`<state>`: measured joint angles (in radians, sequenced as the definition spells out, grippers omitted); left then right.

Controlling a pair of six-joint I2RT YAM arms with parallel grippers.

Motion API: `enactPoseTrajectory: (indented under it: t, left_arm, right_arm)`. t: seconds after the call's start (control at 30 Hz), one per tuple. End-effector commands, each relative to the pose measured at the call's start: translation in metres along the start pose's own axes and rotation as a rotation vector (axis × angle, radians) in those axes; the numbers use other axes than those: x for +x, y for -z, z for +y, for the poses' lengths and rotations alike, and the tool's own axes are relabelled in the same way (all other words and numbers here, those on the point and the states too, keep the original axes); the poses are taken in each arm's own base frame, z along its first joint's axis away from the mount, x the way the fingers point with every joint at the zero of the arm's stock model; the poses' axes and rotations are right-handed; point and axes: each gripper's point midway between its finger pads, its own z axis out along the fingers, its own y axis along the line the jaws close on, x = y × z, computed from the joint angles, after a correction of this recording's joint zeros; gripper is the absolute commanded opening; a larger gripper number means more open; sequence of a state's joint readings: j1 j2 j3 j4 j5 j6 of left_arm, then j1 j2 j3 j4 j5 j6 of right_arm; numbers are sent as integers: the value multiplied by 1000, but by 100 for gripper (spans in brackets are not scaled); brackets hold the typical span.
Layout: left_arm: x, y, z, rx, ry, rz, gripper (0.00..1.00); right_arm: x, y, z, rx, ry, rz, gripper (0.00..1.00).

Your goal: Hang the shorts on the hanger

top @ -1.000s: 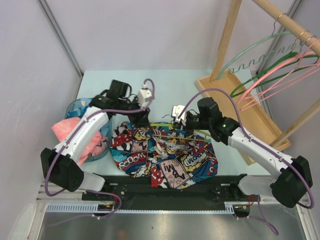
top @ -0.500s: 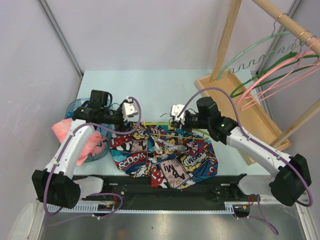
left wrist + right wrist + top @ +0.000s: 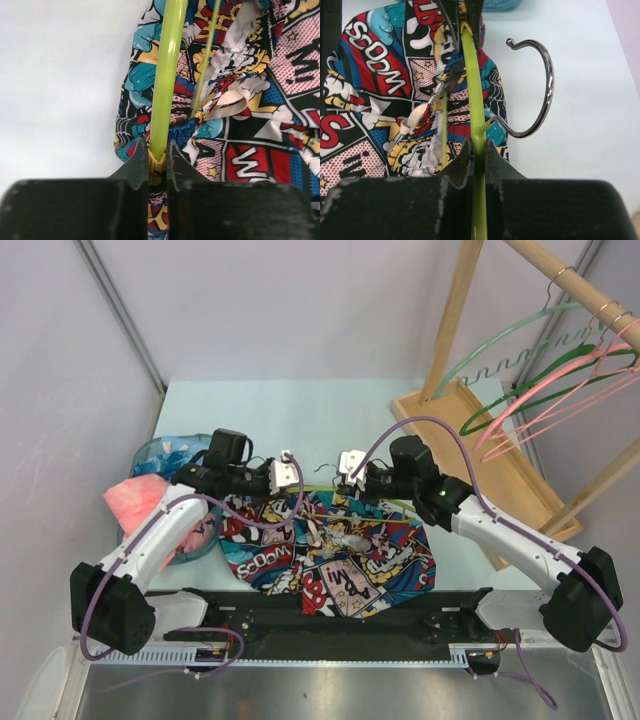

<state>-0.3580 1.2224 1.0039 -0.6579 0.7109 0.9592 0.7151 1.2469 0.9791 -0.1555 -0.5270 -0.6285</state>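
The shorts (image 3: 330, 550) lie mid-frame on the desk (image 3: 300, 410), limp and light, best gripped at the elastic waistband (image 3: 180, 134). The left tool (image 3: 157, 152) and right tool (image 3: 479, 150) each pinch the thin, springy hanger (image 3: 471, 75).

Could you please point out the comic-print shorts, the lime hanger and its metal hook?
shorts (image 3: 340, 560): top external view, middle of the fabric.
hanger (image 3: 472, 75): right wrist view, its lime bar.
metal hook (image 3: 550, 80): right wrist view, outer curve.

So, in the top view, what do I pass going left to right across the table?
In order: pink cloth → left claw → right claw → wooden base.
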Motion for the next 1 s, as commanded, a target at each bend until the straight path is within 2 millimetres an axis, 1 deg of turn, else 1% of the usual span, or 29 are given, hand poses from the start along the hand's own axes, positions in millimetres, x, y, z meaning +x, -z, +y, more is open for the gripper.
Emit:
enactPoseTrajectory:
  t: [0.0, 0.03, 0.07, 0.1, 0.17, 0.2, 0.23, 0.3, 0.33, 0.4, 0.43, 0.47, 0.5, 0.53, 0.57, 0.6, 0.63, 0.7, 0.77, 0.83, 0.9, 0.97]
  left_arm:
    - [0, -2, 7, -42, 93, -6, 0]
    - [2, -1, 9, -48, 122, -5, 0]
    - [3, -1, 9, -48, 168, -4, 0]
    - [5, -1, 10, -49, 193, -3, 0]
    - [6, 0, 13, -59, 243, -7, 0]
    - [5, 1, 14, -65, 245, -11, 0]
    - [8, 0, 12, -65, 254, -7, 0]
    - [9, -1, 14, -79, 268, -8, 0]
    - [11, -1, 13, -80, 275, -4, 0]
    - [13, -2, 12, -84, 288, -2, 0]
    - [13, -2, 12, -89, 290, -2, 0]
    - [14, -2, 12, -91, 295, -2, 0]
    - [14, -2, 12, -94, 298, -3, 0]
    - [14, -2, 14, -103, 301, -4, 0]
    - [15, -2, 15, -108, 305, 0, 0]
    - [17, -2, 16, -118, 312, 9, 0]
    - [19, -2, 16, -121, 317, 12, 0]
    - [20, -3, 16, -120, 328, 13, 0]
    - [21, -4, 15, -116, 336, 12, 0]
    - [20, -4, 17, -124, 339, 6, 0]
    - [21, -4, 17, -129, 344, 6, 0]
    - [22, -4, 17, -131, 350, 5, 0]
  right_arm:
    - [-40, 7, -14, 85, 23, -106, 3]
    - [-39, 10, -16, 104, 4, -97, 19]
    - [-43, 18, -18, 130, -3, -98, 28]
    - [-37, 23, -19, 158, -34, -64, 41]
    - [-36, 35, -22, 201, -59, -43, 52]
    - [-34, 47, -20, 218, -75, -24, 63]
    - [-34, 54, -19, 227, -77, -16, 67]
    - [-34, 69, -12, 233, -75, 2, 69]
    - [-34, 73, -10, 233, -73, 6, 69]
    - [-29, 76, 5, 189, -86, 32, 68]
    - [-26, 73, 15, 157, -92, 49, 68]
    - [-16, 70, 26, 125, -115, 97, 67]
    - [-6, 66, 29, 124, -131, 142, 66]
    - [10, 54, 36, 96, -162, 205, 64]
    - [18, 47, 44, 74, -163, 238, 63]
    - [27, 42, 40, 108, -163, 269, 63]
    - [39, 33, 40, 114, -166, 301, 63]
    - [49, 23, 34, 157, -145, 326, 65]
    - [57, 14, 31, 166, -119, 337, 66]
    - [62, 10, 38, 143, -95, 350, 67]
    - [78, 8, 50, 95, -93, 388, 68]
    - [89, 6, 59, 63, -97, 409, 68]
